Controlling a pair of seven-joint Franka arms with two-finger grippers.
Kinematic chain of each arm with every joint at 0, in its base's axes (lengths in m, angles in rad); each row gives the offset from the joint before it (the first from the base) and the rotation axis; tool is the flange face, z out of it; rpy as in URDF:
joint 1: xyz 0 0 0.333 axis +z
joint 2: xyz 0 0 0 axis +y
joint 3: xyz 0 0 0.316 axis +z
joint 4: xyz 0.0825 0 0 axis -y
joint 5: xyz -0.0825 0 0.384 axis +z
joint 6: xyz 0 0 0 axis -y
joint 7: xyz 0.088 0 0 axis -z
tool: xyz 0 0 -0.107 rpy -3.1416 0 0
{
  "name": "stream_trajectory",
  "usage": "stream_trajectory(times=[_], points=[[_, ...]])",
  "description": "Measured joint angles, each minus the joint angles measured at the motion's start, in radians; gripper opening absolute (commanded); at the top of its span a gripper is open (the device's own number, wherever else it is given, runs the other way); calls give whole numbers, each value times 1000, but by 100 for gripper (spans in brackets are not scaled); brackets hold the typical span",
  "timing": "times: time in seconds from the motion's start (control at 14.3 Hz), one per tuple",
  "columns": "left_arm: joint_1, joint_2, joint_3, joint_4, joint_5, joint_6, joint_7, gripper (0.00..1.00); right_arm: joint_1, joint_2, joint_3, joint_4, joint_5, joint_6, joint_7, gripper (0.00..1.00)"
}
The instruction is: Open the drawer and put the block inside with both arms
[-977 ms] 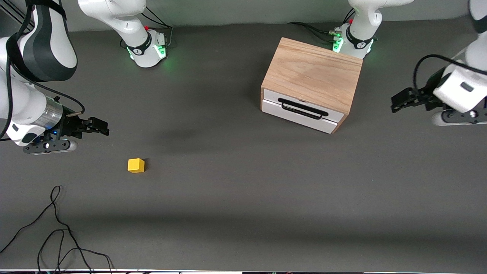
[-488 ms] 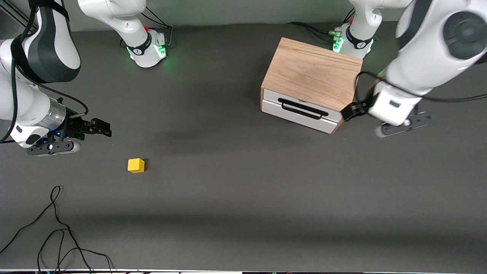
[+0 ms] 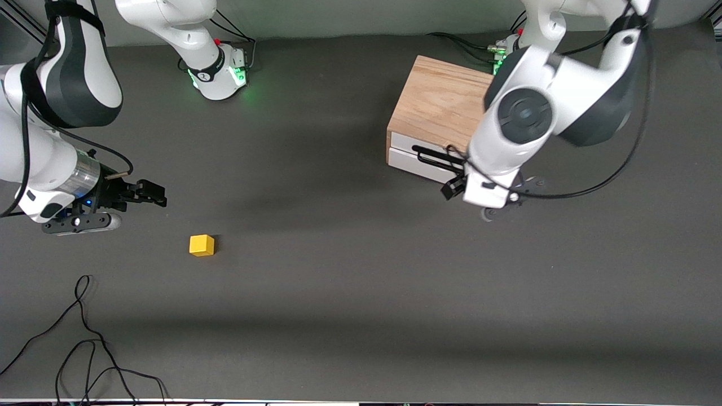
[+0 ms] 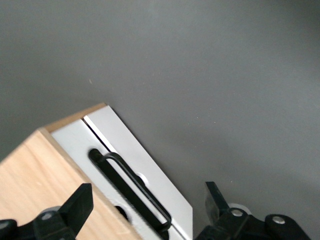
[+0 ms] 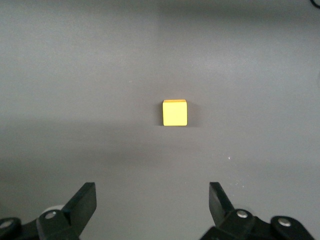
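The light-wood cabinet (image 3: 437,101) stands toward the left arm's end of the table. Its white-fronted drawer (image 3: 409,160) is shut, and the black bar handle (image 3: 431,159) runs across it. My left gripper (image 3: 453,188) hangs open above the drawer front; the arm covers part of the cabinet. In the left wrist view the open left gripper (image 4: 147,192) is still well above the handle (image 4: 127,187) of the drawer (image 4: 150,170). The yellow block (image 3: 201,245) lies on the table toward the right arm's end. My right gripper (image 3: 149,193) is open and empty above the table near it. The right wrist view shows the block (image 5: 175,112) ahead of the open right gripper (image 5: 152,192).
Loose black cables (image 3: 84,338) lie on the table near the front camera at the right arm's end. The arm bases (image 3: 217,70) (image 3: 522,56) stand along the table's back edge. The table is dark grey.
My left arm has swung in from the table's end to the drawer front, its gripper now above the handle. My right gripper has shifted slightly. Block and drawer have not moved.
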Motion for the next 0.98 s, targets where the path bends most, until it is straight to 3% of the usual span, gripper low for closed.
stream_trajectory(times=[0.42, 0.98], points=[[-57, 159, 0, -29, 0, 45, -303, 99, -1, 57, -6, -78, 0, 139, 0, 100], [-66, 152, 1, -130, -2, 55, -361, 99, 0, 256, -6, -193, 0, 473, 0, 100]])
